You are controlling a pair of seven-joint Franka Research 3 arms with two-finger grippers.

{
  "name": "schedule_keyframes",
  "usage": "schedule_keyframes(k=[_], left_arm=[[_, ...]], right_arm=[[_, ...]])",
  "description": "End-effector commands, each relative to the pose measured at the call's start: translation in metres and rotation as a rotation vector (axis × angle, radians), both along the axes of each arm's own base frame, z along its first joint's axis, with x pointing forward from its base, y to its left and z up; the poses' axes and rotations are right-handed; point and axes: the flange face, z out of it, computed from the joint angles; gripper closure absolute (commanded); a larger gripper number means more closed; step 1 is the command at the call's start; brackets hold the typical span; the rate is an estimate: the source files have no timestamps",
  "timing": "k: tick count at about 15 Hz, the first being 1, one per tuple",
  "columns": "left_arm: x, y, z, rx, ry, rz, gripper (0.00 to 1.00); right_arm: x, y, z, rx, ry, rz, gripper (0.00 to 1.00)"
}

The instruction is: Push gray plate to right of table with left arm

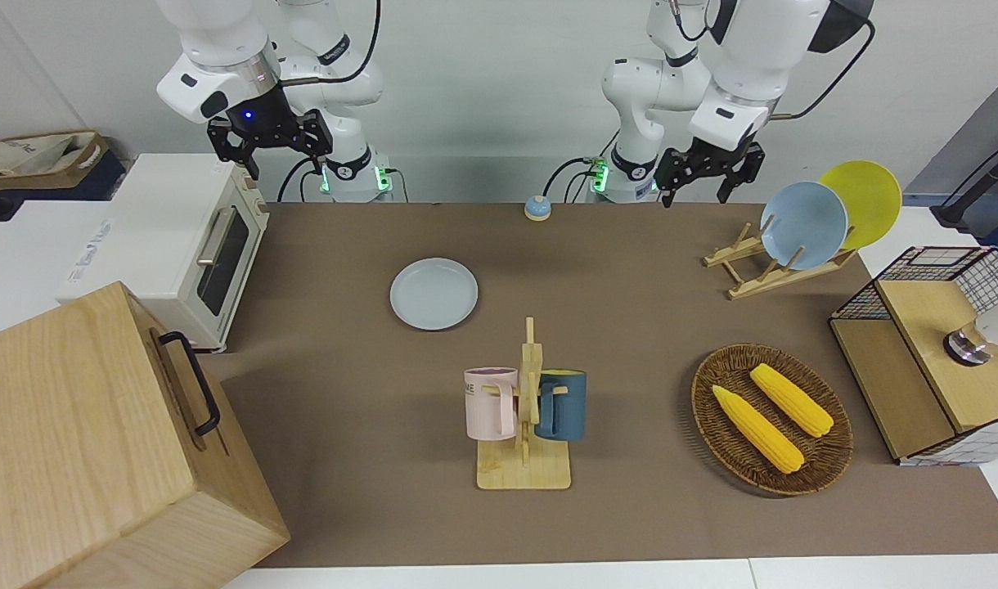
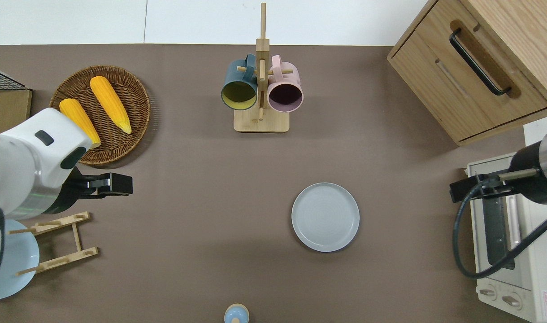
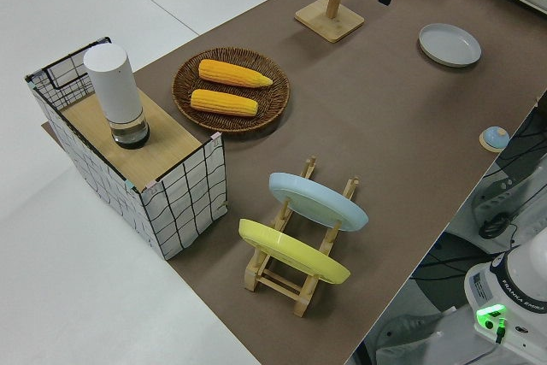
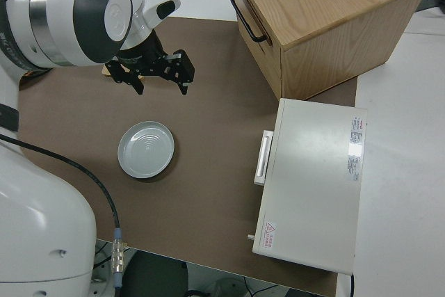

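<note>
You have the left tool (image 1: pixel 706 173) open and empty near the tabletop's (image 2: pixel 188 188) left-arm edge, so next approach the round pale gray plate (image 2: pixel 325 216).

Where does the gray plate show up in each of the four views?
Front: gray plate at centre, toward the toaster oven.
Overhead: lower middle.
Left side: upper corner.
Right side: left of centre.
Shared landmark: the toaster oven.
</note>
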Motion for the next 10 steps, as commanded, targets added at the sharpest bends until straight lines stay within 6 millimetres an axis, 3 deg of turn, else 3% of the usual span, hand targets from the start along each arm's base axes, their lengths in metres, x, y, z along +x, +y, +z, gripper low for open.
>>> schedule_keyframes(k=[1,5,10], left_arm=[[0.008,0.018,0.012,-0.020,-0.004,-0.066,0.01],[0.008,0.031,0.024,-0.022,-0.022,-0.074,0.01],[0.008,0.035,0.026,-0.014,-0.019,-0.072,0.01]], right_arm=[[-0.003,-0.002,0.004,0.002,0.004,-0.015,0.017],[-0.003,-0.001,0.004,0.002,0.004,-0.014,0.017],[-0.003,-0.001,0.004,0.002,0.004,-0.014,0.017]])
